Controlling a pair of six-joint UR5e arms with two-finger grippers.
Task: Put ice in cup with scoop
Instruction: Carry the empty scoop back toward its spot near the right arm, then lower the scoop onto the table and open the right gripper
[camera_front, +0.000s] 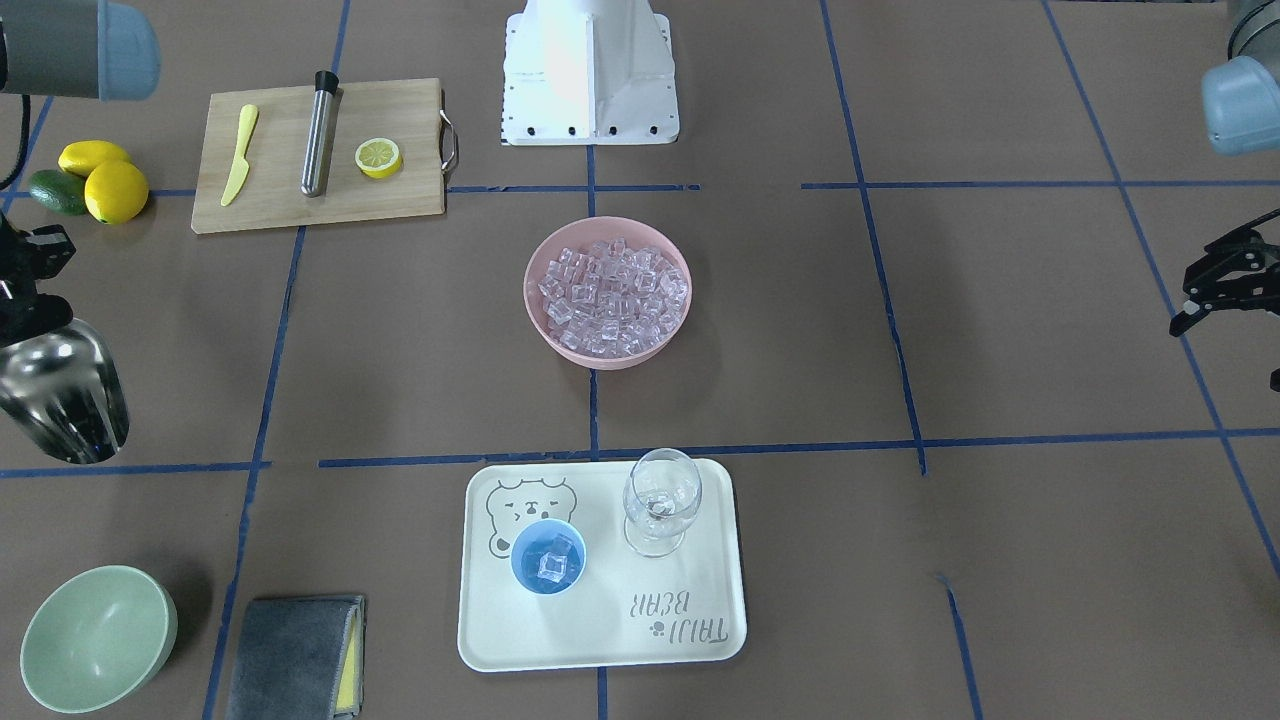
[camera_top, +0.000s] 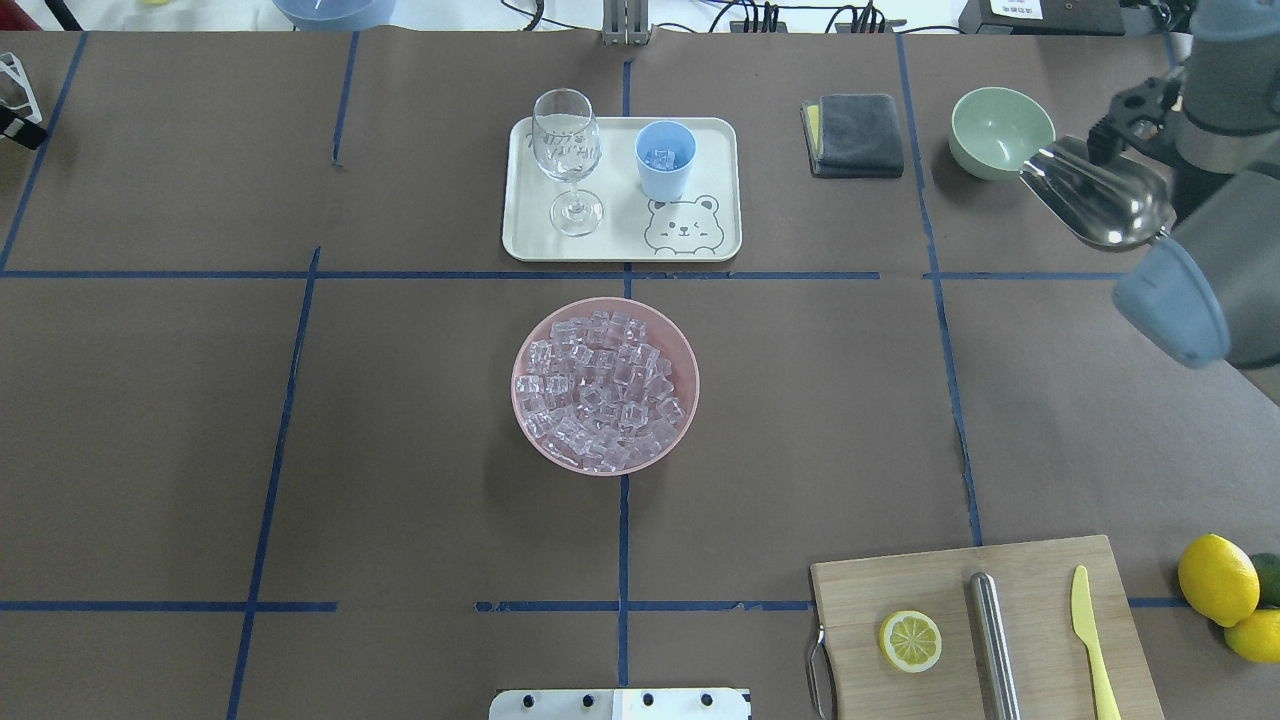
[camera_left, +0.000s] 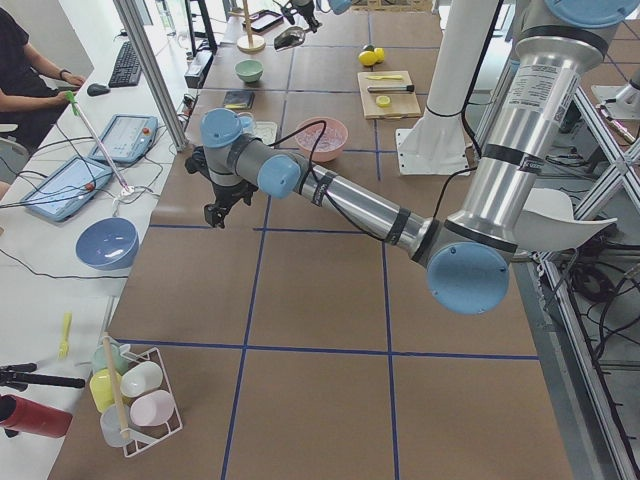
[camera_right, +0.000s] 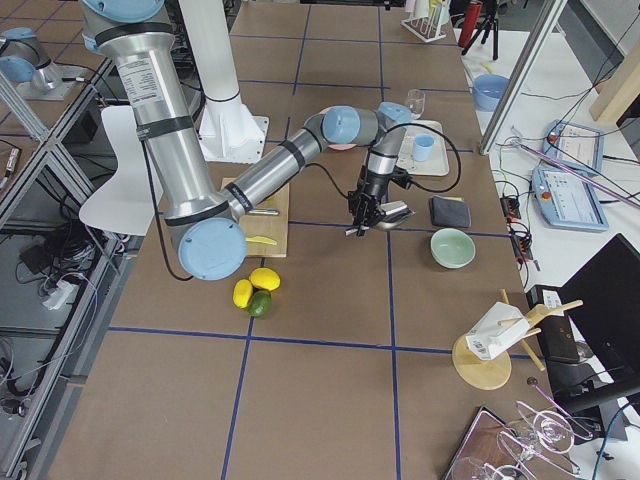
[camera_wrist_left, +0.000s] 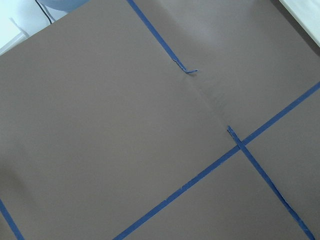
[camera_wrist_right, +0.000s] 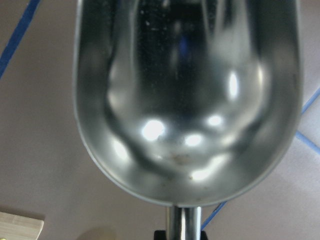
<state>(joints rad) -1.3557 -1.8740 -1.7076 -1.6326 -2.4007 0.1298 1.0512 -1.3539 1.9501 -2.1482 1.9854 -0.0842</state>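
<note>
The right gripper (camera_front: 28, 305) is pinched tight on the short handle of the scoop (camera_front: 62, 400). The scoop is empty (the wrist camera shows only shiny metal inside) and hangs in the air near the green bowl (camera_front: 95, 640), well apart from the ice (camera_front: 612, 290) in the pink bowl (camera_front: 600, 360). The left gripper (camera_front: 1183, 300) holds nothing, its fingers spread. The cup (camera_front: 548, 560) stands on the tray (camera_front: 600, 640), just beside the wine glass (camera_front: 660, 500), with a little ice in it. I think the thin handle could twist in the grip when the scoop digs in. The scoop looks wider than the cup, so slippery cubes may fall onto the tray, or the scoop may bump the glass.
</note>
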